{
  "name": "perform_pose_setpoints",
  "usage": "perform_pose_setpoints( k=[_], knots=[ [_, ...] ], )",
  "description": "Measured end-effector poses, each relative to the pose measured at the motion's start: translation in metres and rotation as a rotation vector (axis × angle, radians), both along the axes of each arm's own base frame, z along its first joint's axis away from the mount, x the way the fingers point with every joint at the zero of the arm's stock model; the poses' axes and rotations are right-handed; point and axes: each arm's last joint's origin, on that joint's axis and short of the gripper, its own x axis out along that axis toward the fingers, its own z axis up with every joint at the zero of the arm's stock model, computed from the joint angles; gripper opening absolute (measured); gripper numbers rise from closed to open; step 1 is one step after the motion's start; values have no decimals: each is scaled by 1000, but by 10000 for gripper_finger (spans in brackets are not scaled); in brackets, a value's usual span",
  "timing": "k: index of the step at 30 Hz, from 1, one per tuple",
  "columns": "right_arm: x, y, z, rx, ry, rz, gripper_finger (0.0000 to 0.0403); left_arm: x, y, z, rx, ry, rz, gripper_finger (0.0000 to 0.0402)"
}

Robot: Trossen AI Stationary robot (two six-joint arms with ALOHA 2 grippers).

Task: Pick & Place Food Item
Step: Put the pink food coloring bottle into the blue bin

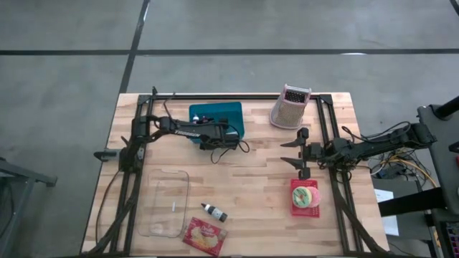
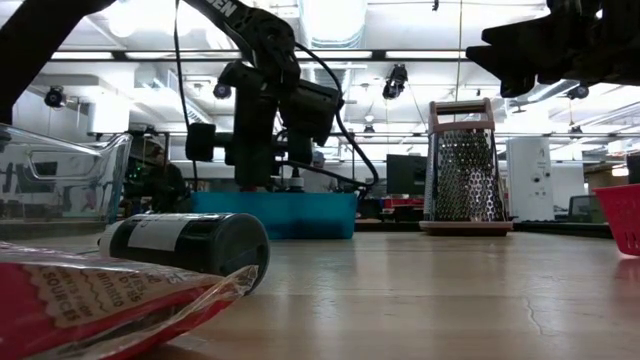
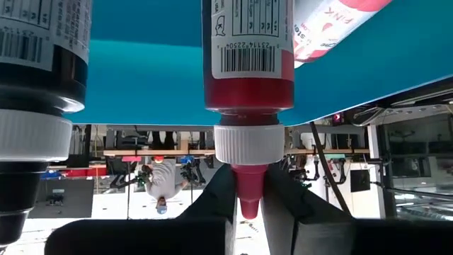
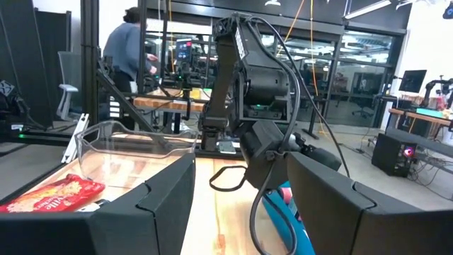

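Note:
A teal bin (image 1: pixel 228 113) stands at the table's far middle, and my left gripper (image 1: pixel 209 123) reaches into it. The left wrist view shows a red bottle (image 3: pixel 248 49) with a white cap and a red nozzle, and my left gripper (image 3: pixel 248 207) is shut on it. Beside it in the bin are a dark bottle with a white cap (image 3: pixel 35 106) and a pink-and-white tube (image 3: pixel 333 21). My right gripper (image 1: pixel 297 154) waits open at the table's right, nothing between its fingers (image 4: pixel 241 198). My left gripper pinches the red bottle's nozzle tip (image 3: pixel 248 185) between its two fingers (image 3: pixel 212 202), just past the white cap. The fingers come at the bottle's nozzle end and lie along its length. Teal bin surface shows behind the bottle; whether it is lifted clear I cannot tell.
A metal grater (image 1: pixel 290 106) stands at the far right. A pink basket holding food (image 1: pixel 305 193) sits near my right gripper. Toward the near left lie a clear glass dish (image 1: pixel 166 204), a small dark bottle (image 1: pixel 214 211) and a red snack packet (image 1: pixel 204 236).

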Motion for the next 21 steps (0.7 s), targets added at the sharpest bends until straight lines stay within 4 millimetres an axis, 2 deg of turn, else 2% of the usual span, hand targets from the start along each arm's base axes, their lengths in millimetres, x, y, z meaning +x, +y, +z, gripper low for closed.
perform_pose_setpoints(
  k=[8,15,21],
  knots=[
    [0,0,0,0,0,0,219,0,0,0,-5,-18,13,36],
    [0,0,0,0,0,0,219,0,-1,-2,15,-32,13,105],
    [0,0,0,0,0,0,219,1,-8,-2,18,-60,11,129]
  ],
)
